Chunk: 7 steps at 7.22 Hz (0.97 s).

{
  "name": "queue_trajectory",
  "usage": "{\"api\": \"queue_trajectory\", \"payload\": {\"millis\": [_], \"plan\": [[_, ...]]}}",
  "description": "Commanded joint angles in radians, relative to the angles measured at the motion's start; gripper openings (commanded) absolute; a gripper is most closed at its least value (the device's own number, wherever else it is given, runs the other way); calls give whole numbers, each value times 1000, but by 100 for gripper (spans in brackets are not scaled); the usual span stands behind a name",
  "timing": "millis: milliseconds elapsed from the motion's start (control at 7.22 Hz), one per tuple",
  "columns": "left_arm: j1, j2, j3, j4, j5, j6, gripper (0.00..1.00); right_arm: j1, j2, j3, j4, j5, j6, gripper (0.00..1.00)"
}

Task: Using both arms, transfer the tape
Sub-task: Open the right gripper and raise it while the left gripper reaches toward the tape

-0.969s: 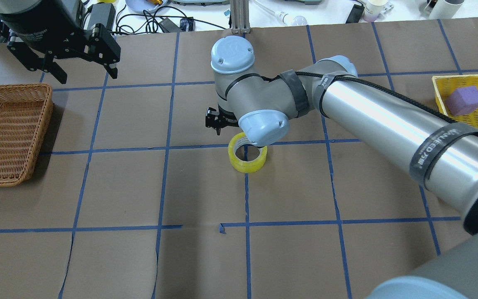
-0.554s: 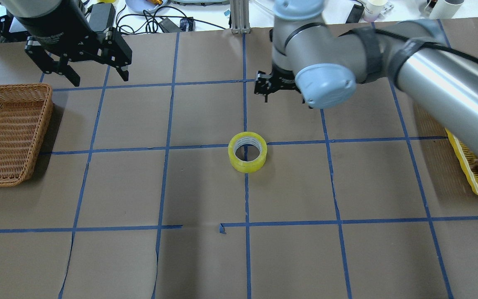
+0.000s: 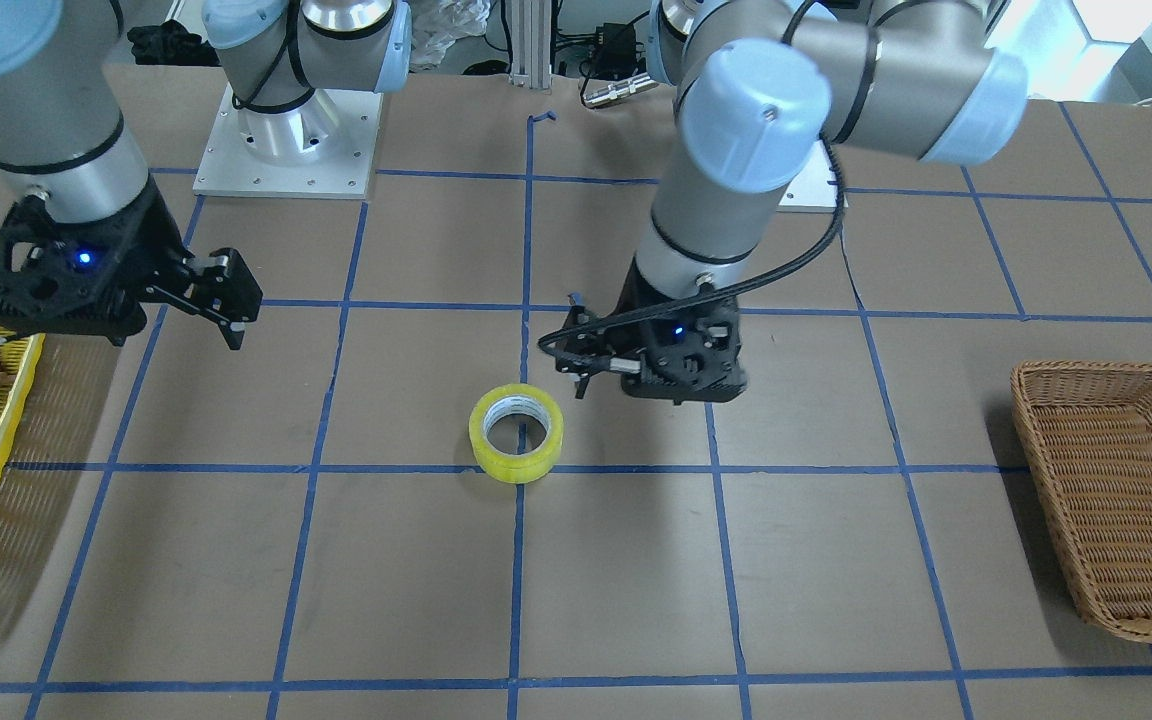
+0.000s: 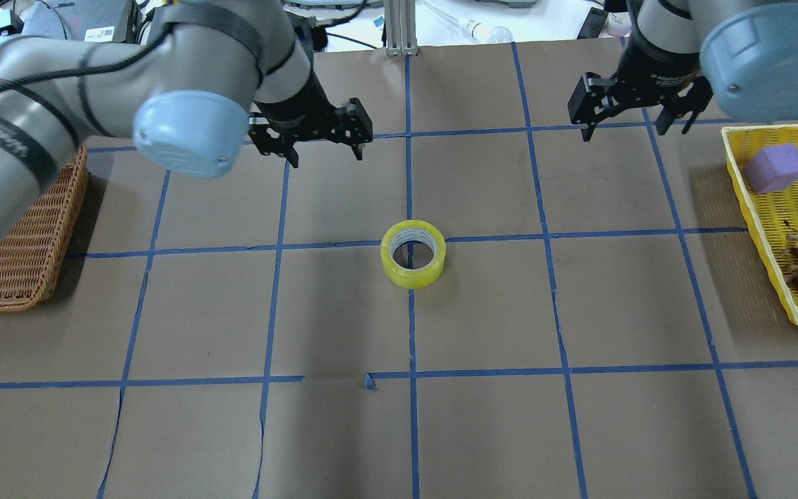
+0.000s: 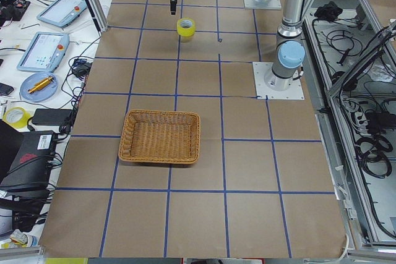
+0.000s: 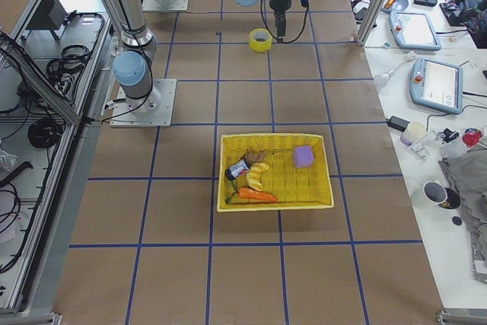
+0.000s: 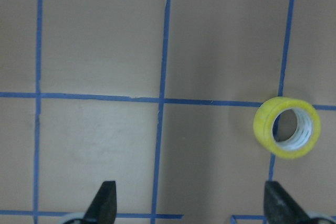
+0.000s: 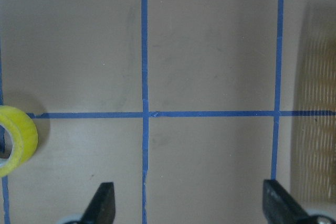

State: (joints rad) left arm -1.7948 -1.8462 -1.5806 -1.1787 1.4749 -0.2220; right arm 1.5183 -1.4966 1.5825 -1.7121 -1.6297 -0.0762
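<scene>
Nearest the robot's edge of the tabletop there is only brown paper with blue grid lines. At the middle of the table the roll of yellow tape (image 4: pixel 406 277) lies flat on a grid crossing, hole up, with nothing touching it. Level with it, the wicker basket (image 4: pixel 32 249) sits at the table's left end and the yellow mesh tray (image 4: pixel 737 170), holding a purple block (image 4: pixel 776 168) and a few toys, at the right end.

Farther on, toward the far edge, both grippers hang above the table, pointing down. The left gripper (image 4: pixel 326 158) is near the tape, just beyond it and to its left, fingers spread wide and empty; its wrist view shows the roll off to one side, not between the fingers. The right gripper (image 4: pixel 623 132) is well apart from the tape, close to the tray, also spread wide and holding nothing.

My reading is that the transfer is about halfway: the tape rests at a midpoint either arm could reach. What is left appears to be the left arm's share, namely centring over the roll, descending, closing on it and carrying it to the wicker basket
</scene>
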Motion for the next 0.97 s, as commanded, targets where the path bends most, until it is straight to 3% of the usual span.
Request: {"api": "queue_trajectory", "payload": {"millis": [0, 415, 831], "plan": [[-61, -97, -51, 91, 10, -8, 88, 9, -46, -10, 110, 54, -27, 100], [-89, -140, -148, 201, 1, 0, 88, 17, -82, -3, 115, 67, -14, 100], [-100, -183, -203, 269, 4, -2, 59, 31, -94, 7, 115, 62, -13, 100]]}}
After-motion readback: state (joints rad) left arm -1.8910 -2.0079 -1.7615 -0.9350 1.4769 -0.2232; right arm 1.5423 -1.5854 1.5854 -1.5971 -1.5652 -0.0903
